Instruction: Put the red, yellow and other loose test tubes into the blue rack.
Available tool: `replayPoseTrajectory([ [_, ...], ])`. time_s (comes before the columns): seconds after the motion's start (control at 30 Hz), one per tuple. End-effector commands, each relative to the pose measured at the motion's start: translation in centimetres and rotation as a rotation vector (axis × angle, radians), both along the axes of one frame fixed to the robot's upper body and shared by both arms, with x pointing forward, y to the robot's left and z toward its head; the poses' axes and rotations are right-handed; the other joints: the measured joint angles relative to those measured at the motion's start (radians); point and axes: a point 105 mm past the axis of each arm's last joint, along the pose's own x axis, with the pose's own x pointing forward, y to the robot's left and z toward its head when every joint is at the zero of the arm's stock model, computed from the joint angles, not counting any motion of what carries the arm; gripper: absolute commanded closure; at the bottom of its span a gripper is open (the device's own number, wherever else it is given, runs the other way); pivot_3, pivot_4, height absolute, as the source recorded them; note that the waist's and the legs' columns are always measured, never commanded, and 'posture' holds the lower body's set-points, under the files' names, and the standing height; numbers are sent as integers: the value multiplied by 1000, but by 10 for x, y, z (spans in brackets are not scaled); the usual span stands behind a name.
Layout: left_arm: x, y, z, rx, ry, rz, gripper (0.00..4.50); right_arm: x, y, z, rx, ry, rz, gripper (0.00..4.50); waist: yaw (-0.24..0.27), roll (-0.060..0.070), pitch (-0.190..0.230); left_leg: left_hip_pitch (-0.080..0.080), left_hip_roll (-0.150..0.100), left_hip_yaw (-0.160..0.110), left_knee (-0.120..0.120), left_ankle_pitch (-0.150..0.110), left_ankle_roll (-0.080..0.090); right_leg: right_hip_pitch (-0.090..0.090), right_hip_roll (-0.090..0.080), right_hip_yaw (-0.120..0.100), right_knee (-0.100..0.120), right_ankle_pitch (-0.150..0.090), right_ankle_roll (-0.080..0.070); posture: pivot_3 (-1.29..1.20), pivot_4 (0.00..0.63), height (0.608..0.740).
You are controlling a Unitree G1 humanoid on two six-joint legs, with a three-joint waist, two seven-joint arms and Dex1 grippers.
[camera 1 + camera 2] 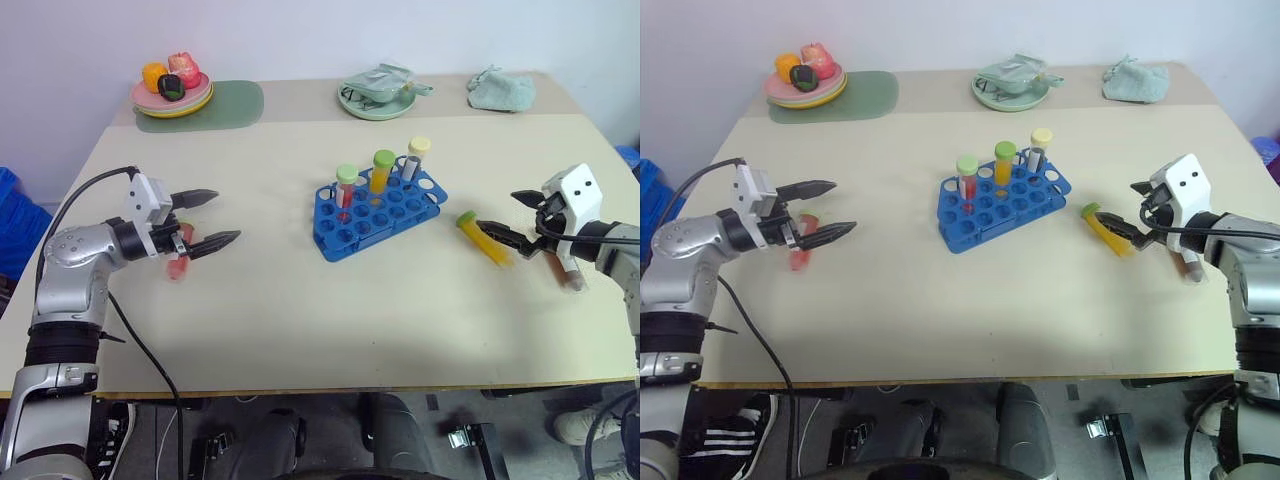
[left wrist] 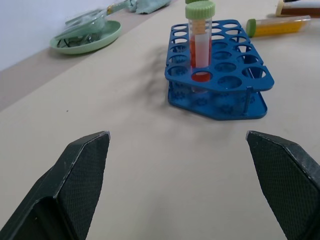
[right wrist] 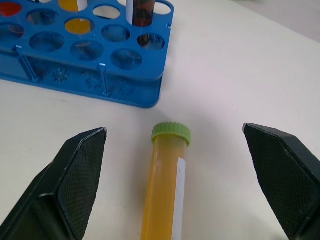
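Test tubes are partly sorted: 3 already stand upright in the blue rack near the middle of the table — a red-filled tube with a green cap, a yellow-orange tube with a green cap and a darker tube with a pale yellow cap, all along the rack's far side.

At least 3 tubes appear to be left. A loose yellow tube with a green cap lies flat on the table just right of the rack, cap toward it. A dark tube lies further right, under the right arm. A reddish tube lies on the table beneath the left gripper. So the job looks roughly half done.

The right gripper is spread wide and grasps nothing; in the right wrist view the loose yellow tube lies between its 2 fingers, lengthwise along them, with clear table on both sides, and I cannot tell whether the fingertips reach the table.

The left gripper is likewise spread wide and empty, well apart from the rack and pointing toward it, with the reddish tube partly hidden behind its fingers.
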Motion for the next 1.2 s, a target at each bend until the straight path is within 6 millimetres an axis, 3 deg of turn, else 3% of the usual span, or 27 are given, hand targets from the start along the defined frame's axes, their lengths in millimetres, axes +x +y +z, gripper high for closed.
replayPoseTrajectory([
  [0.03,2,0,11,8,-40,-7,38,0,1,16,-2,-61,0,36,0,0,0,0,0,0,0,0,0,0,0,0,0,0,0,0,150,740],
  [0.5,0,8,12,-22,-23,9,38,10,21,22,21,-79,21,36,-1,0,0,0,0,0,0,0,0,0,0,0,0,0,0,0,150,740],
  [0.8,0,-6,11,-52,-9,-18,38,11,31,29,56,-78,26,36,2,0,0,0,0,0,0,0,0,0,0,0,0,0,0,0,150,740],
  [1.07,0,-17,9,-55,5,-47,38,15,12,27,45,-42,-51,36,0,0,0,0,0,0,0,0,0,0,0,0,0,0,0,0,150,740],
  [1.2,-1,-24,9,-48,20,-87,38,18,-27,20,4,111,-222,36,1,0,0,0,0,0,0,0,0,0,0,0,0,0,0,0,150,740],
])
